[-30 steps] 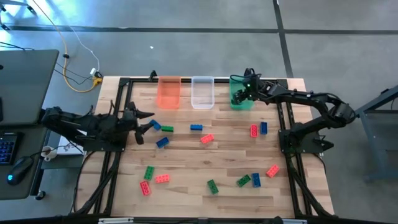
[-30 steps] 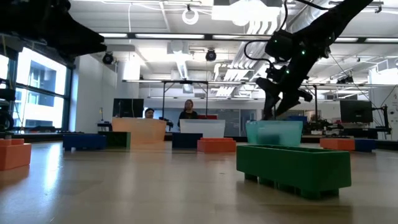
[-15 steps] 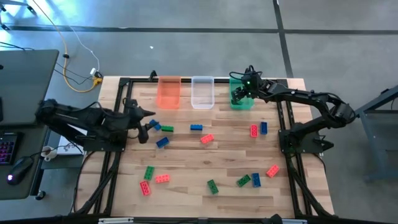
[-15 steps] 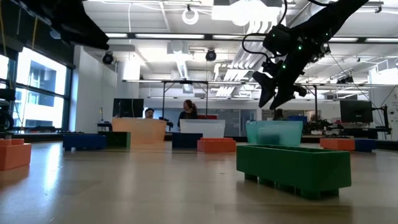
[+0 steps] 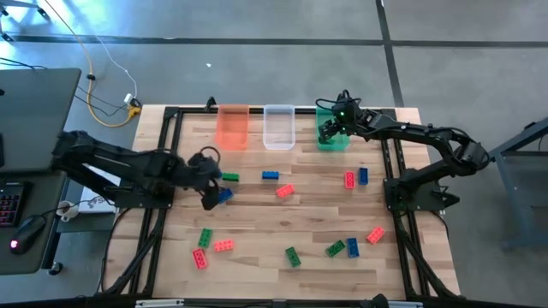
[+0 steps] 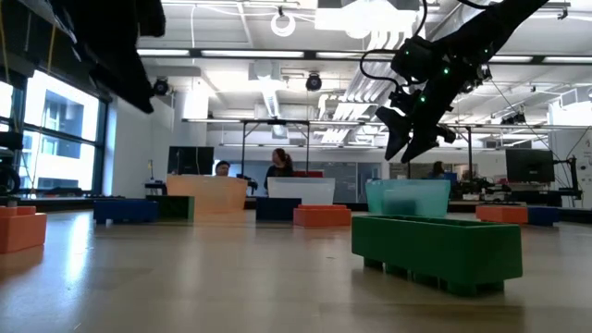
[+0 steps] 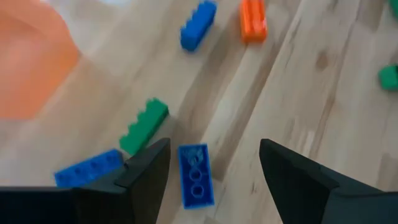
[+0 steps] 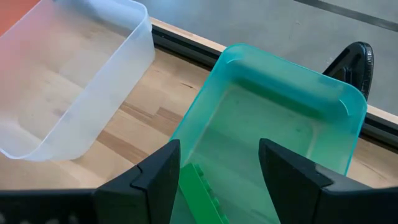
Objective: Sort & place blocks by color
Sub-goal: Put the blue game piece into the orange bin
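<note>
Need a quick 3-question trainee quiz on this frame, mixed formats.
1. True or false: the right tool hangs over the green bin.
2. The blue block between the left tool's fingers lies: A) on the table, B) in the orange bin, C) lifted off the wood.
3. Fill in: the block lying in the green bin is ____.

Key: 1 true; 2 A; 3 green.

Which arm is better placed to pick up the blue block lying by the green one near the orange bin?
Left. The left gripper hangs open with the blue block between its fingers; the right gripper is far off over the green bin.
</note>
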You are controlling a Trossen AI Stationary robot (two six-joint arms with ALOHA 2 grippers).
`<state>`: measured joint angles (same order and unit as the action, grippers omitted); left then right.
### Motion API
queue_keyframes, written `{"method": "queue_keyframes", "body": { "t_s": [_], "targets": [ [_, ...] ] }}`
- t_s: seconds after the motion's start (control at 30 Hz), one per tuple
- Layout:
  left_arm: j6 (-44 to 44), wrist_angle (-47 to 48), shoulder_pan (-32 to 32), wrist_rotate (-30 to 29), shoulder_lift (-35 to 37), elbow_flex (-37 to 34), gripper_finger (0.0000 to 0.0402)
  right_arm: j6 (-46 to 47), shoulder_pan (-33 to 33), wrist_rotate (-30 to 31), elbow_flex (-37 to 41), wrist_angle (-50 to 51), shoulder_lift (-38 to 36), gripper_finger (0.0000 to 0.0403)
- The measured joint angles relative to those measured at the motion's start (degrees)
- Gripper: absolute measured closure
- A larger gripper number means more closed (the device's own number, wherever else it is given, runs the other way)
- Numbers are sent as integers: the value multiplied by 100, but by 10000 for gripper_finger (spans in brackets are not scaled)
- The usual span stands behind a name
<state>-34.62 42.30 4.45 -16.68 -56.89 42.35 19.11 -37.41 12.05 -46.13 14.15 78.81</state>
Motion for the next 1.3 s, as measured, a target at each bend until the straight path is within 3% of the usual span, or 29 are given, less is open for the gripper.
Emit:
{"method": "queue_keyframes", "body": {
  "t_s": [0.37, 1.3],
  "targets": [
    [-481, -2, -683, 1209, -976, 2, 167, -2, 0, -1, 0, 12, 0, 196],
    [-364, -61, -868, 1494, -2669, -2, 167, -9, 0, -1, 0, 11, 0, 196]
  ]
}}
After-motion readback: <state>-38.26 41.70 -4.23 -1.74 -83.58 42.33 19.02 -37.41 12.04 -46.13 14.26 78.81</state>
